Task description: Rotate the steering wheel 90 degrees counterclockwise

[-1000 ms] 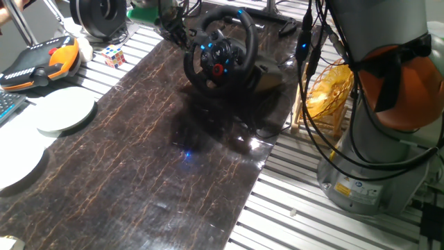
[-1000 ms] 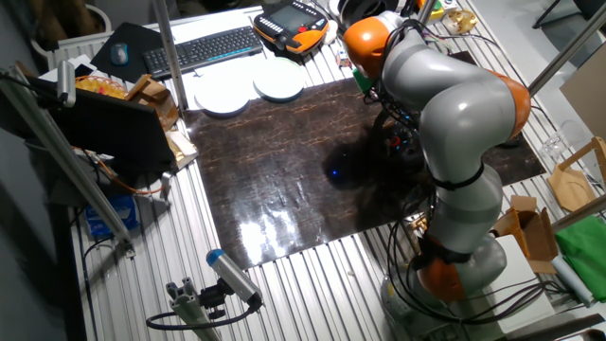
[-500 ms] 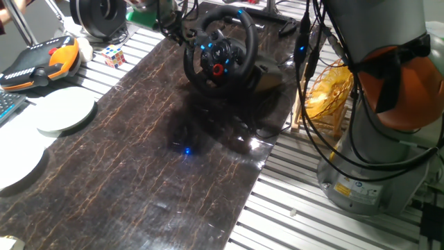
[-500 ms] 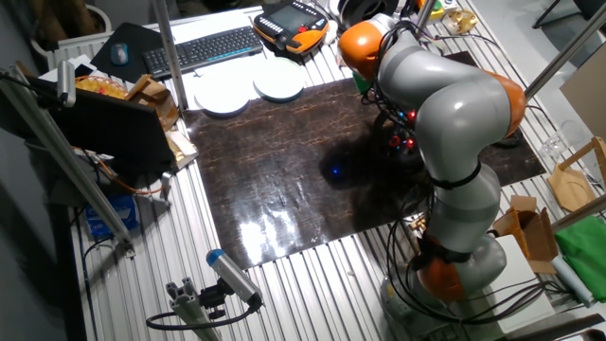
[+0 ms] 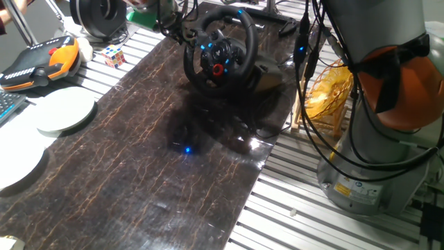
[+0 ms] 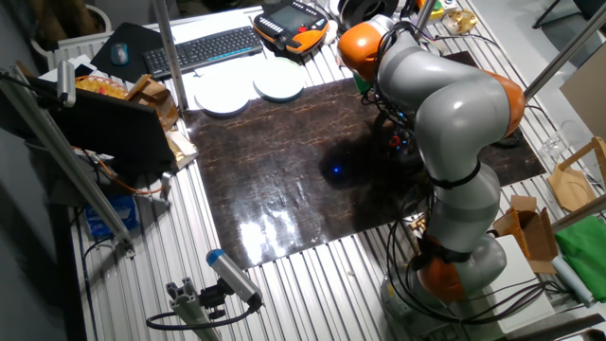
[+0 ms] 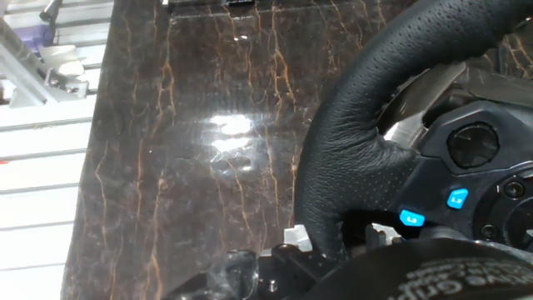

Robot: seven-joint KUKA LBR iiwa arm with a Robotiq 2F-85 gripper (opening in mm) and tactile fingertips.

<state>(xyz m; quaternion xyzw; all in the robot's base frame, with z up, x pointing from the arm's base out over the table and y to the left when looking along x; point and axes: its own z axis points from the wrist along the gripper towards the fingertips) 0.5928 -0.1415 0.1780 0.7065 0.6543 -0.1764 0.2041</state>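
Observation:
The black steering wheel stands on its base at the far end of the dark marbled mat, its hub lit with blue buttons and a red knob. My gripper is at the wheel's upper left, close to the rim; its fingers are lost among black cables. In the hand view the thick leather rim fills the right side very close, with blue hub buttons below it. In the other fixed view my arm covers most of the wheel.
An orange-black teach pendant, a puzzle cube and a black spool lie at the far left. White plates sit left of the mat. A yellow object and my arm's base stand to the right.
My hand has shifted slightly sideways towards the wheel's rim over the last second. The wheel looks unchanged.

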